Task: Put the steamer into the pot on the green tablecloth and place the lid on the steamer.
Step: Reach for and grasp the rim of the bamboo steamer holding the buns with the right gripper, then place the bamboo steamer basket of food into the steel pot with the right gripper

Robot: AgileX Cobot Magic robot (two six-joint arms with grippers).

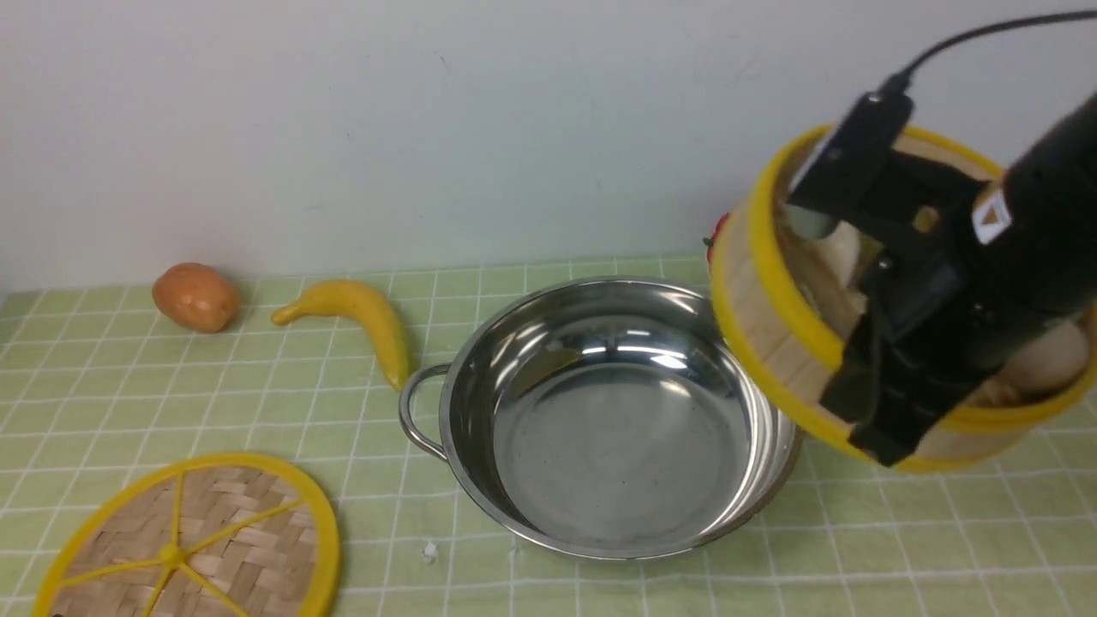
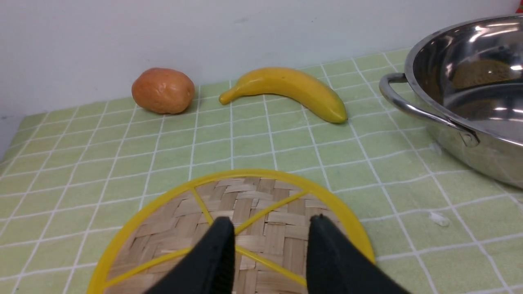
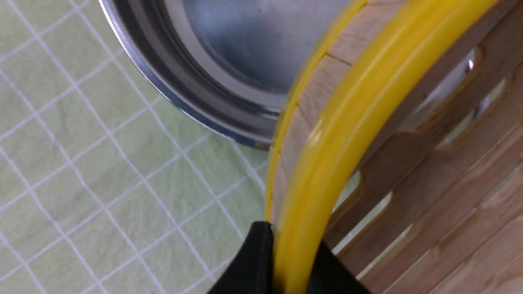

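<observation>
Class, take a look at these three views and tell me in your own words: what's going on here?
The right gripper is shut on the yellow rim of the steamer, holding it tilted in the air by the right edge of the empty pot. The left gripper stands open above the lid, which lies flat on the green tablecloth. The steamer is not yet in the pot.

The flat woven-bamboo lid with yellow spokes (image 1: 184, 548) runs off the front view at 7 o'clock. My black right arm (image 1: 1028, 257) covers much of the yellow-rimmed bamboo steamer basket (image 1: 763, 326); the pale lumps (image 1: 1050, 360) inside I can't identify. The shiny steel pot (image 1: 600, 428) has its 3 o'clock handle hidden behind that basket. A red scrap (image 1: 712, 235) at the basket's 10 o'clock is too hidden to name.
</observation>
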